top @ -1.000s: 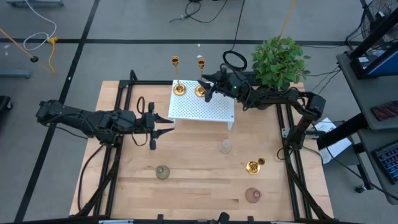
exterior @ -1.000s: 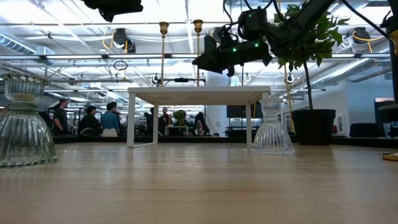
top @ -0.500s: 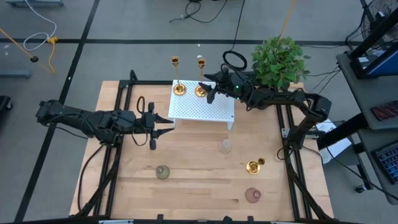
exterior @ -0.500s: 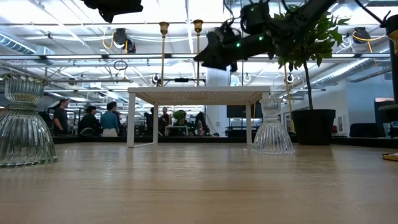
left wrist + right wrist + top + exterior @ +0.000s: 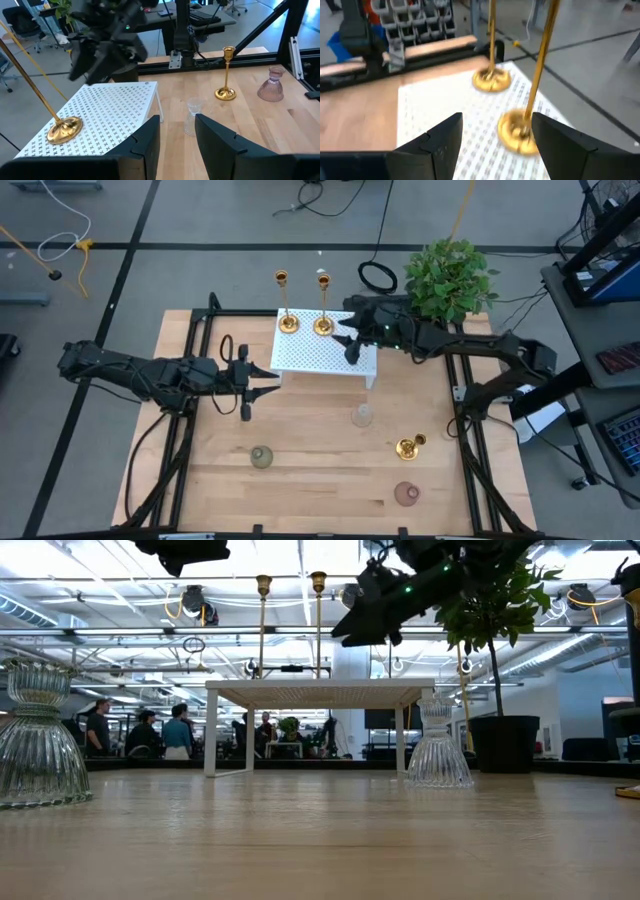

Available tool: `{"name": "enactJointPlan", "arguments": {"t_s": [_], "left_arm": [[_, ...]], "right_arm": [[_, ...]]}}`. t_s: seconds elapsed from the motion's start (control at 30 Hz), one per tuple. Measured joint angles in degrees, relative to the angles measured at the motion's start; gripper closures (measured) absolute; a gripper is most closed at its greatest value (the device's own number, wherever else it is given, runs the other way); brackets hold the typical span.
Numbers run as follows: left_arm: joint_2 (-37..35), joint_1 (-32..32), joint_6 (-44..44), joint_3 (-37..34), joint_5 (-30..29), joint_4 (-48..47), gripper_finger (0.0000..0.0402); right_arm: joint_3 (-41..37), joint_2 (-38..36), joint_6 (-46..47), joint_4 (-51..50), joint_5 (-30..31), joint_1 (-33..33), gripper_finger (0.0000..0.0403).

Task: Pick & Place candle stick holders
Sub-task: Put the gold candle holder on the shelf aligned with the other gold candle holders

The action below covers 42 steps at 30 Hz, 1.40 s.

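Jaws apart and empty on both arms. Right gripper [image 5: 349,346] hovers above the white stand [image 5: 325,356], near two tall brass sticks [image 5: 323,326] standing on its far edge; its wrist view shows their bases close up. Left gripper [image 5: 268,377] waits left of the stand. High view alone shows all table-level holders: short brass stick [image 5: 407,447], clear [image 5: 362,416], green [image 5: 261,457], pink [image 5: 406,493].
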Motion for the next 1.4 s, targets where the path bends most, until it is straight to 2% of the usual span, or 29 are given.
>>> {"name": "enactJointPlan", "arguments": {"t_s": [0.23, 0.5, 0.87, 1.03, 1.1, 1.27, 1.4], "left_arm": [[0.01, 0.0, 0.04, 0.0, 0.01, 0.0, 0.0275], [0.02, -0.04, 0.07, 0.02, 0.01, 0.02, 0.0275], [0.02, -0.04, 0.11, 0.02, 0.02, 0.42, 0.0275], [0.02, -0.02, 0.14, 0.02, 0.02, 0.5, 0.0275], [0.02, 0.0, 0.13, 0.02, 0.02, 0.48, 0.0275], [0.02, 0.0, 0.5, 0.02, 0.02, 0.48, 0.0275], [0.02, 0.0, 0.63, 0.02, 0.02, 0.48, 0.0275]], "right_arm": [[-5.07, -5.51, 0.21, -1.52, -0.25, 3.52, 0.017], [-13.14, -17.06, -1.15, -6.26, -0.73, 8.64, 0.017], [-24.42, -31.74, -4.64, -8.97, -13.82, 12.42, 0.0171], [-28.83, -37.99, -5.16, -9.15, -14.2, 12.38, 0.0171], [-30.53, -40.15, -5.17, -9.25, -17.18, 12.38, 0.0173], [-33.89, -43.96, -4.12, -9.02, -29.39, 12.38, 0.018], [-37.43, -45.71, -4.37, -3.32, -40.02, 12.41, 0.0179]]}}
